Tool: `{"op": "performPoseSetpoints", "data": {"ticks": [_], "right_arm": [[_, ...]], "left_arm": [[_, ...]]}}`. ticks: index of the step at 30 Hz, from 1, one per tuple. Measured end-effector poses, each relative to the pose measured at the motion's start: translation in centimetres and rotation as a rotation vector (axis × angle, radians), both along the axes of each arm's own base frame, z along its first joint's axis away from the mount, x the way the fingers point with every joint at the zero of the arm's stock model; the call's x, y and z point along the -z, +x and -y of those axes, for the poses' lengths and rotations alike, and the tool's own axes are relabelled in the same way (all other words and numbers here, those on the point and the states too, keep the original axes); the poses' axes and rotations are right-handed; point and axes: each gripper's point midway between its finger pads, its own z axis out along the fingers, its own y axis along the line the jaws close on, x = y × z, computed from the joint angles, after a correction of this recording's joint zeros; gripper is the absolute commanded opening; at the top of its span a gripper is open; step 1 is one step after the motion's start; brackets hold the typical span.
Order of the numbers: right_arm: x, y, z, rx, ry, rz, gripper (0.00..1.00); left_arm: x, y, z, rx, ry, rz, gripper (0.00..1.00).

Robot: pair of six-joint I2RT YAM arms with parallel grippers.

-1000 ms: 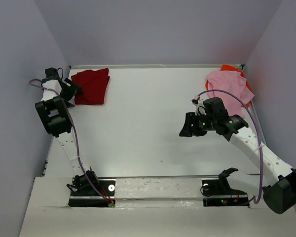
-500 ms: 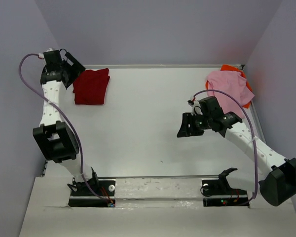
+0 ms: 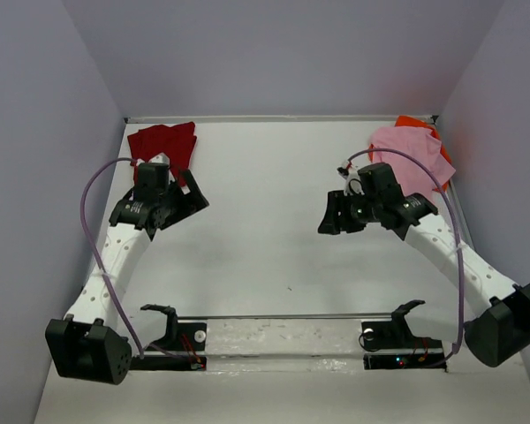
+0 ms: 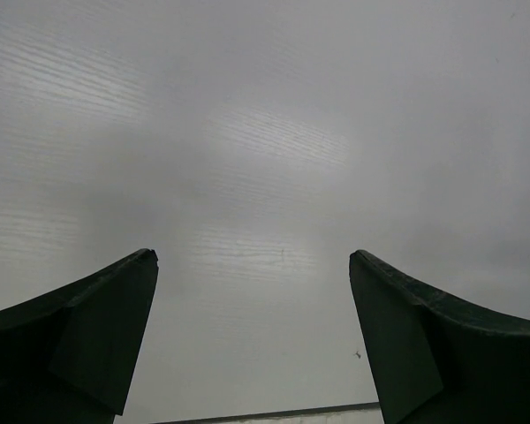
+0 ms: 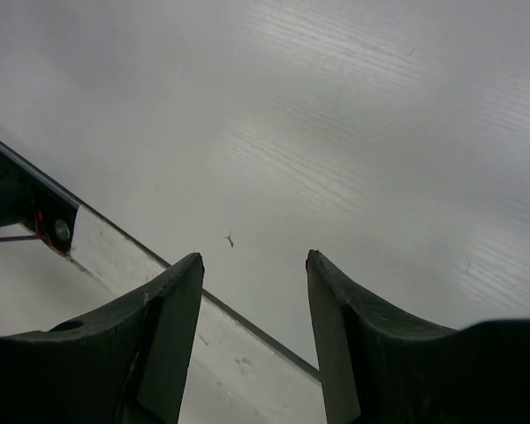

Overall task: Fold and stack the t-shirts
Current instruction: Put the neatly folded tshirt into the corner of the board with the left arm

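A folded dark red t-shirt (image 3: 165,141) lies at the table's back left corner, its near edge hidden by my left arm. At the back right, a crumpled light pink t-shirt (image 3: 412,155) lies on top of a bright orange one (image 3: 415,123), of which only the far edge shows. My left gripper (image 3: 197,196) (image 4: 253,256) hovers open just in front of the red shirt, over bare table. To the left of the pink shirt, my right gripper (image 3: 329,217) (image 5: 254,258) is open above bare table with nothing between its fingers. Neither wrist view shows any shirt.
The white table (image 3: 265,221) is closed in by purple-grey walls at the back and both sides. A metal rail (image 3: 283,318) with the arm bases runs along the near edge. A small dark speck (image 3: 289,287) lies near the front middle.
My left arm swung from the back left corner, beside the red shirt, down and right to just in front of it. My right gripper shifted slightly toward the back.
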Motion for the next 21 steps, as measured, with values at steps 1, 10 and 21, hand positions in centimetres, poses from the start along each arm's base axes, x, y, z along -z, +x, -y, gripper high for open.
{"op": "performPoseSetpoints", "data": {"ticks": [1, 10, 21], "right_arm": [[-0.9, 0.3, 0.2, 0.005, 0.001, 0.038, 0.57], [-5.2, 3.4, 6.1, 0.194, -0.217, 0.360, 0.61], [-5.2, 2.8, 10.0, 0.306, -0.349, 0.417, 0.60]], "left_arm": [[-0.1, -0.4, 0.0, 0.002, 0.004, 0.004, 0.99], [-0.2, -2.3, 0.3, 0.026, 0.131, 0.022, 0.99], [0.0, -2.1, -0.9, 0.000, 0.216, 0.032, 0.99]]}}
